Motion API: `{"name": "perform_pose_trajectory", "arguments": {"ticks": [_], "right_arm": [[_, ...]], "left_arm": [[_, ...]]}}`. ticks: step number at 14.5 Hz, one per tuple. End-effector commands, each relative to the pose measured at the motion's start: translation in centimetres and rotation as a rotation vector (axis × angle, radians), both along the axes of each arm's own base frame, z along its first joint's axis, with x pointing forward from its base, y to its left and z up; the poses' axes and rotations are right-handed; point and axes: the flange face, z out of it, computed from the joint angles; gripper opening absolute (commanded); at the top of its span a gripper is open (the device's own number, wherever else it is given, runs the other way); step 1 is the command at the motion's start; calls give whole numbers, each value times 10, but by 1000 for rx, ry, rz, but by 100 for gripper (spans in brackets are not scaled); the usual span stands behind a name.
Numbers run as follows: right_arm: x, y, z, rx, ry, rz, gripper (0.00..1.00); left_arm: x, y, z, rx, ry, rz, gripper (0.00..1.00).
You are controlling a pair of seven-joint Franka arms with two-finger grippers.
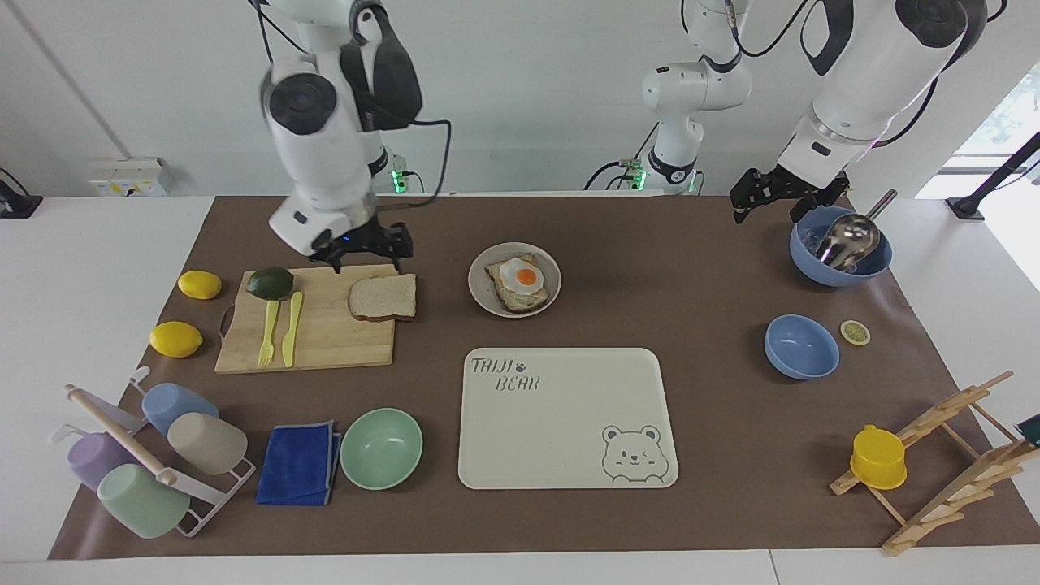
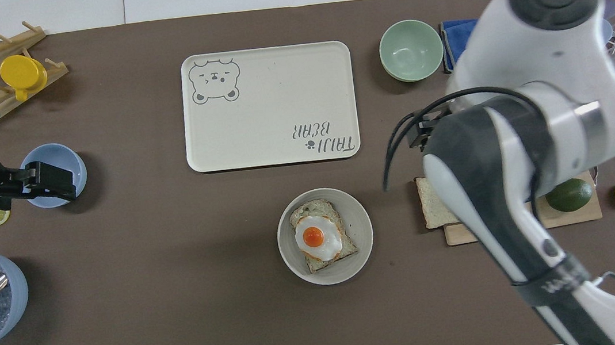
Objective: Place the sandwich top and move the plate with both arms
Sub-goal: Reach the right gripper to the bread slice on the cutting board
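Note:
The sandwich top [image 1: 383, 296] is a pale brown bread slice lying on the wooden cutting board [image 1: 325, 345], at the board's end beside the plate. In the overhead view only a strip of the slice [image 2: 432, 210] shows past the right arm. The beige-grey plate [image 1: 481, 280] [image 2: 363, 230] holds a toast slice with a fried egg [image 1: 520, 280]. My right gripper [image 1: 366, 253] is open and hangs high above the board's end by the slice, apart from it. My left gripper [image 1: 776, 199] [image 2: 48, 182] is open and waits in the air beside the blue bowl with the ladle.
The board also carries an avocado [image 1: 270, 282] and a yellow fork and knife [image 1: 280, 327]. Two lemons [image 1: 199, 284] lie beside it. A cream bear tray [image 1: 569, 422], a mint bowl [image 1: 381, 448], a blue cloth, a cup rack, two blue bowls [image 1: 801, 347] and a wooden rack stand around.

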Motion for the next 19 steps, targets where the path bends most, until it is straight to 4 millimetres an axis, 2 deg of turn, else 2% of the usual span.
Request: {"name": "perform_pose_trajectory", "arguments": {"ticks": [1,2,3,5,6,9,14,19], "right_arm": [[-10,45,-72,-141,8,-48,100],[-14,52,-95,-175,27,-59,100],[-16,53,-109,-195,36,-53,100],[-23,47,-123,-232,57,-30,100],[-30,42,-130,-251,67,-18,92],[-43,35,-151,-252,82,-10,89],[-64,23,-173,-270,113,1,84],[-74,15,-178,-304,132,13,77]], "left_arm": [[-6,4,1,18,-13,-2,100],[-6,4,1,18,-13,-2,100],[-6,4,1,18,-13,-2,100],[-6,4,1,18,-13,-2,100],[-6,4,1,18,-13,-2,100],[-6,4,1,18,-13,-2,100],[-6,4,1,18,-13,-2,100],[-6,4,1,18,-13,-2,100]]}}
